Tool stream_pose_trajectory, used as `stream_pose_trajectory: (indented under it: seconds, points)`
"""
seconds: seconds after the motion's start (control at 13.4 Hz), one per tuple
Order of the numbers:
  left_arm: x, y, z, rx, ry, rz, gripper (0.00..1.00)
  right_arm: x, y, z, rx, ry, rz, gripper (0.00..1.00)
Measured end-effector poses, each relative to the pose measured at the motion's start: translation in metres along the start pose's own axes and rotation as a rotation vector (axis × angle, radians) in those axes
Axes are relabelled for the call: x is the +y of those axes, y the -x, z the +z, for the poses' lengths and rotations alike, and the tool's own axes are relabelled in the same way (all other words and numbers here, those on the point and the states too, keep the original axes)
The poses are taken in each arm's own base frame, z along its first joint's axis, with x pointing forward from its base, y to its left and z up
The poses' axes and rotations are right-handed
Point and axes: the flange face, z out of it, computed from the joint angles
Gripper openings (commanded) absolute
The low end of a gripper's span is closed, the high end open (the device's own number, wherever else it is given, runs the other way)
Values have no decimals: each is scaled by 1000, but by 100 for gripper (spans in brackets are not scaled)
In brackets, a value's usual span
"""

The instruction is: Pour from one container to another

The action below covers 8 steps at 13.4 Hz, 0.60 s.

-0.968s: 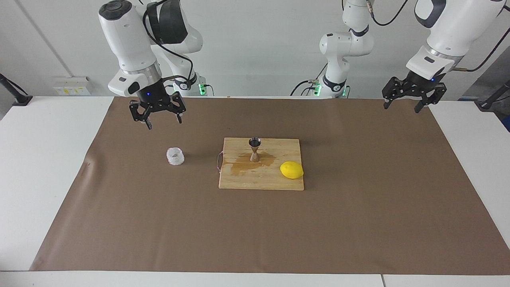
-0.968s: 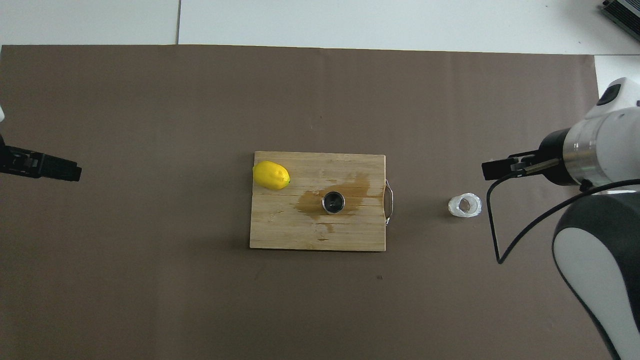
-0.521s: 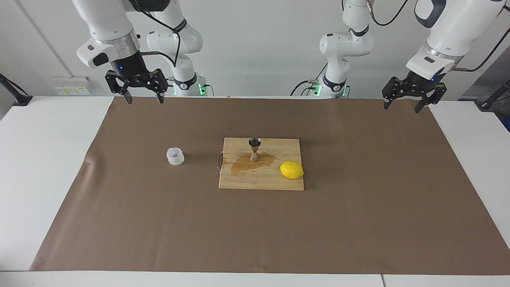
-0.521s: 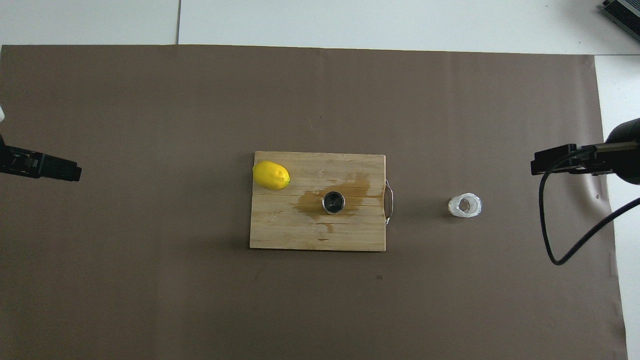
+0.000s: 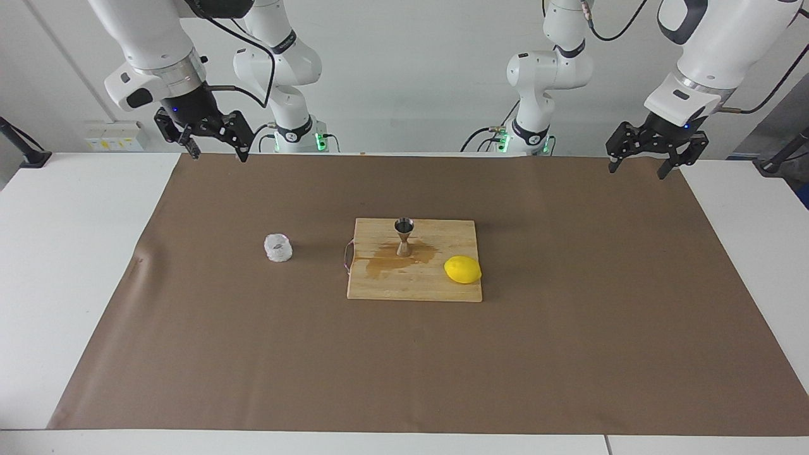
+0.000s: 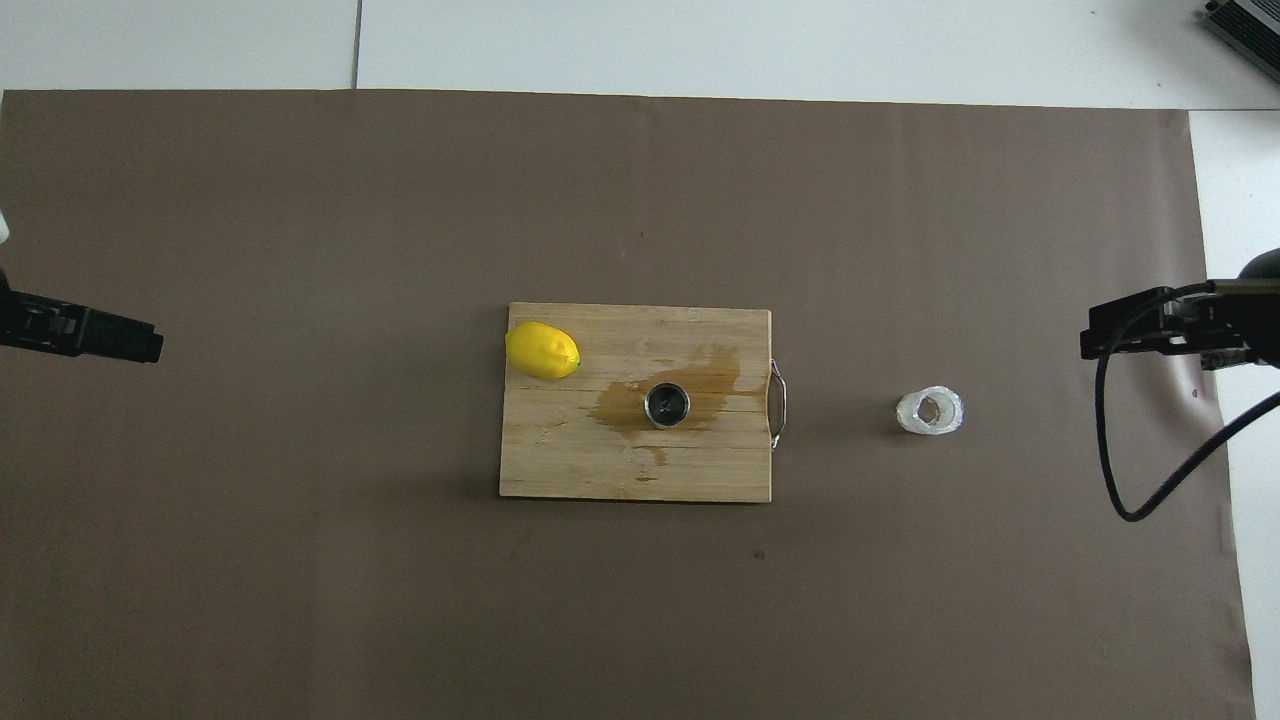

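The squat ribbed glass cup [image 5: 278, 248] stands upright on the brown mat, beside the cutting board toward the right arm's end; it also shows in the overhead view [image 6: 930, 411]. The steel jigger [image 5: 404, 237] stands upright on the wooden cutting board [image 5: 414, 287], in a wet brown stain; the overhead view shows the jigger [image 6: 667, 404] and the board [image 6: 560, 470] too. My right gripper [image 5: 217, 155] is open and empty, raised over the mat's edge near the robots, well apart from the cup; in the overhead view it [image 6: 1110, 330] shows too. My left gripper [image 5: 636, 172] is open, empty and waits over the mat's other corner [image 6: 130, 340].
A yellow lemon [image 5: 462, 270] lies on the board's corner toward the left arm's end, seen also from overhead [image 6: 542, 351]. The board has a wire handle [image 5: 346, 258] on its side facing the cup. The brown mat [image 5: 569, 328] covers most of the white table.
My right gripper has risen and drawn back from near the cup toward the mat's corner at the right arm's end. The cup, jigger, lemon and left arm have not moved.
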Motion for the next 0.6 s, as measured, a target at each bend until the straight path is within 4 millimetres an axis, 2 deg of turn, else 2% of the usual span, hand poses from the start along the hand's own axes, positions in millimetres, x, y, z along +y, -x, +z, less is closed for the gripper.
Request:
stream_pose_trajectory:
  seconds: [0.6]
  points:
    - [1, 0, 0, 0, 0, 1, 100, 0, 2, 1, -7, 1, 2, 100]
